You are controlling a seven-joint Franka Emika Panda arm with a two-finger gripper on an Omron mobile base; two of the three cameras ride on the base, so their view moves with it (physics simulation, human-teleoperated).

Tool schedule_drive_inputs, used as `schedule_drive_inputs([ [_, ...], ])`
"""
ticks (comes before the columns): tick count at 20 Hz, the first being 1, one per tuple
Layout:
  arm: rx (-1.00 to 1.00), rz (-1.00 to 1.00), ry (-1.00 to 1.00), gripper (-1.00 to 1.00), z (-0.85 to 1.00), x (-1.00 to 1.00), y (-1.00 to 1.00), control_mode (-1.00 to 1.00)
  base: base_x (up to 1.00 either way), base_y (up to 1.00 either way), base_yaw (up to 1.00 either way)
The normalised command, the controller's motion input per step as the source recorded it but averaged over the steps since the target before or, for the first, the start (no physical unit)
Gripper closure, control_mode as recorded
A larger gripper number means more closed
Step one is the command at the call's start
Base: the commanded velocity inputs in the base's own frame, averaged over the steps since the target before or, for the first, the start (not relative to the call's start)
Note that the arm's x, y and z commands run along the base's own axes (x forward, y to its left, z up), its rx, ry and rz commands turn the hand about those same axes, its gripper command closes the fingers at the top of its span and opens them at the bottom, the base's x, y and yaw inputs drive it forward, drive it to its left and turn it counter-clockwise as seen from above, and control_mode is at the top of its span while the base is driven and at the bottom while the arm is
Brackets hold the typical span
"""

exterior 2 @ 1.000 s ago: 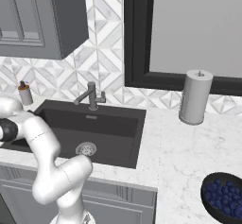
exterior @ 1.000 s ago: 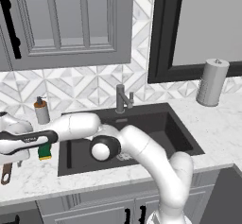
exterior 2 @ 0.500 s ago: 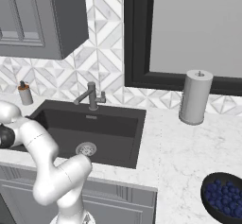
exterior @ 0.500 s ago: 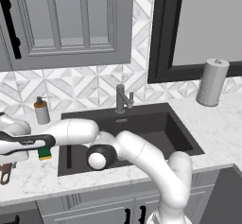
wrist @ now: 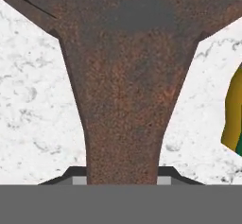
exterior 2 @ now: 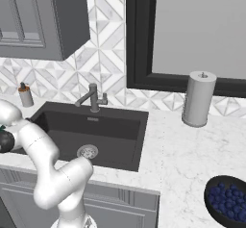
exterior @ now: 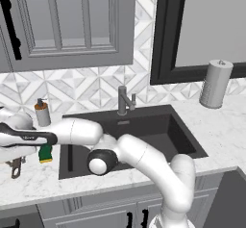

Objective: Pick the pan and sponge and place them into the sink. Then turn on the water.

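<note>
The pan's brown rusty handle [wrist: 123, 100] runs straight up the hand view, widening toward the pan body at the top edge. My gripper [wrist: 122, 178] is shut on this handle, one fingertip [wrist: 75, 176] pressed against each side of it. The sponge [wrist: 233, 119], yellow with a green edge, lies on the white marble just right of the handle. In the left base view my arm reaches to the far left over the counter. There the green sponge [exterior: 45, 153] sits beside the hand and the handle's holed end [exterior: 16, 167] pokes out below it. The dark sink [exterior: 144, 126] lies to the right, dry.
A grey faucet [exterior: 124, 100] stands behind the sink and a soap bottle [exterior: 42, 113] sits on the counter near my hand. A paper towel roll [exterior 2: 198, 98] stands to the right of the basin. A dark bowl of blueberries [exterior 2: 227, 200] sits at the near right.
The jaws have gone from wide open to shut on the pan's handle. The hand has risen a little over the counter at the left.
</note>
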Motion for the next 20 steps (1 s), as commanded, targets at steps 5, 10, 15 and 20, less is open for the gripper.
schedule_drive_inputs([
  [5,0.02,0.00,-0.21,1.00,0.00,0.00,-0.63,-1.00,0.00,0.00,0.00],
  [10,0.07,0.00,-0.31,1.00,0.00,0.00,-0.49,-1.00,0.00,0.00,0.00],
  [15,0.10,-0.04,-0.02,1.00,0.17,-0.01,-0.44,-1.00,0.00,0.00,0.00],
  [20,0.19,-0.09,0.02,1.00,0.20,0.00,-0.57,-1.00,0.00,0.00,0.00],
])
